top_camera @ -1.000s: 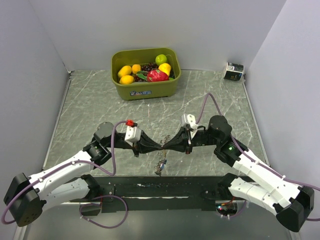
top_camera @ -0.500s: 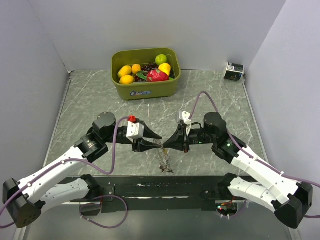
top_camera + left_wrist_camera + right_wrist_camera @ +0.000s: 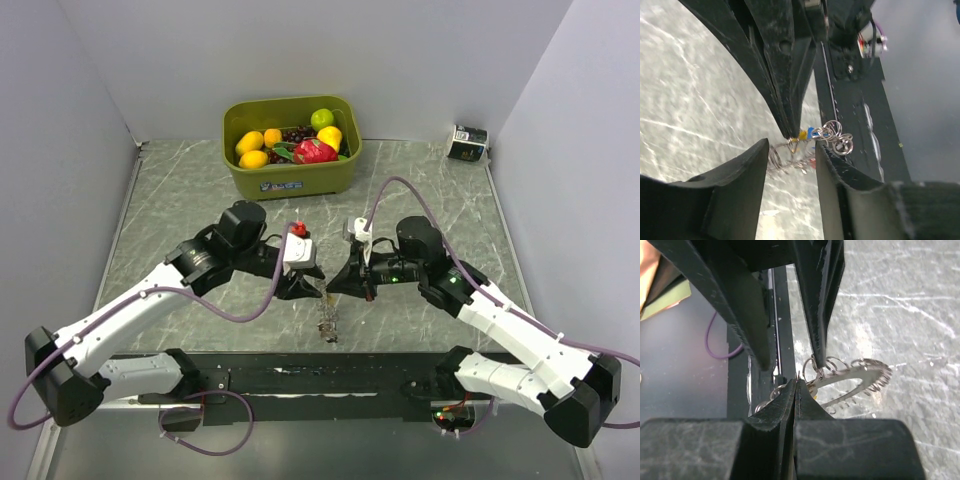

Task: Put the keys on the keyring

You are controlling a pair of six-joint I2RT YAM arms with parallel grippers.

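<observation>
One grey-green marbled worktop carries everything, and only the overhead view gives you its whole spread. On it the left arm and right arm, white shells on black joints with purple cables, reach in to meet at the middle. Behind them stands an olive plastic bin with rounded corners, holding fruit in yellow, orange, green and red. A small dark box sits in the far right corner. From up there the keys are only a thin glint hanging under the meeting tips, toward the worktop's near edge. Your left wrist camera fills that in. The left jaws stand partly apart, one matt black finger on either side of the bunch, clamping nothing that you can see. The coiled wire keyring lies in the gap, with a yellow and a blue plastic head and a cluster of small steel loops just beside it. The right wrist camera alone shows a flat metal loop with small wire rings along its edge. It also shows the right jaws pressed fully together, with the keyring wire caught at their scuffed tip.
</observation>
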